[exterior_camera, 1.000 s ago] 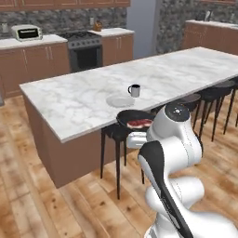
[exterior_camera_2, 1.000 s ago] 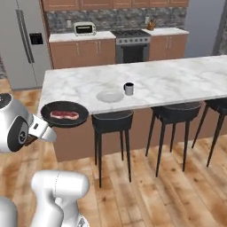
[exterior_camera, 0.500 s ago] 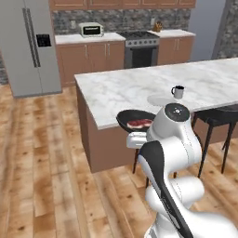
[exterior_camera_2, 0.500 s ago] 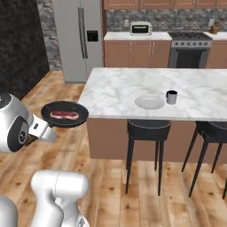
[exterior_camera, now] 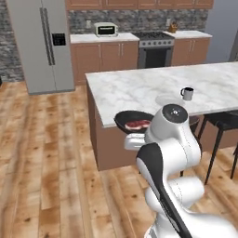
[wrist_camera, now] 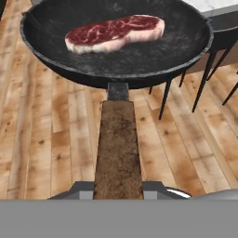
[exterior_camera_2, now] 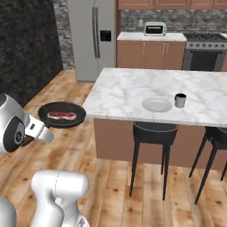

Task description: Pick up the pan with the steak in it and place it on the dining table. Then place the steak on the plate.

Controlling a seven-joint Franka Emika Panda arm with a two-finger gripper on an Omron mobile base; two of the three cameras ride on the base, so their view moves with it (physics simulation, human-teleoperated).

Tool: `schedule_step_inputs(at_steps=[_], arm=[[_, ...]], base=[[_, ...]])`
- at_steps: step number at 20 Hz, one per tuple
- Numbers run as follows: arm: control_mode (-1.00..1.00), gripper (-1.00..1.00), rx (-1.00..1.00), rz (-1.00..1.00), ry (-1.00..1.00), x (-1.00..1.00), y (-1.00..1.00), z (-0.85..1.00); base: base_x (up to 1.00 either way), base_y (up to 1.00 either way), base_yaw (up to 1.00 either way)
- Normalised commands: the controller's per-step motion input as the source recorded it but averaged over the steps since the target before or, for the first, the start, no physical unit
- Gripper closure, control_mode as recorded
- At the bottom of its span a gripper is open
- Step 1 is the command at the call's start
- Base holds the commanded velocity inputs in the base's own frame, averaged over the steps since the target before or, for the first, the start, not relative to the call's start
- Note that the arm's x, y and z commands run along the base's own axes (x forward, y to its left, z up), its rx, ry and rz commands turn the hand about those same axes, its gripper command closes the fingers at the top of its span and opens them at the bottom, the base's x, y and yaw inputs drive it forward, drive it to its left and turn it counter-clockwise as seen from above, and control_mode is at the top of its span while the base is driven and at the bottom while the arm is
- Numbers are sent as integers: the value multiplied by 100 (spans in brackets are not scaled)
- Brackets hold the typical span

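The gripper point(wrist_camera: 118, 188) is pinched tight on the straight brown wooden handle of the pan point(wrist_camera: 116, 42), its jaws pressed against both sides of the rough, grainy wood near the handle's end. The pan is round, shallow and black, with a dull speckled inside and a short grey metal neck joining bowl and handle; it is held level in the air above the plank floor point(wrist_camera: 56, 139), off the near left corner of the dining table point(exterior_camera_2: 133, 95) and not resting on it. The steak point(wrist_camera: 114, 32) lies flat inside the pan, a small oblong slab of red-pink meat with a pale fat band along one edge and white marbling, sitting about in the middle of the bowl. The table is a long rectangular island with a glossy white, grey-veined marble top over a brown wood base. On that top, near its front edge, sits the plate point(exterior_camera_2: 156, 105), round, flat and white, and just beside it stands a small dark grey mug point(exterior_camera_2: 180, 100) with a handle. Black round-seated stools point(exterior_camera_2: 153, 128) on thin legs stand along the table's front side.
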Motion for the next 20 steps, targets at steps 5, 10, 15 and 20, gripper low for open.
schedule_step_inputs(at_steps=[5, 10, 15, 20], arm=[[100, 100, 0, 0, 0, 0, 0, 0], [100, 100, 0, 0, 0, 0, 0, 0], [100, 100, 0, 0, 0, 0, 0, 0], [100, 100, 0, 0, 0, 0, 0, 0]], base=[[0, -93, 5], [1, -33, 3], [22, -13, 2], [74, -14, 4]])
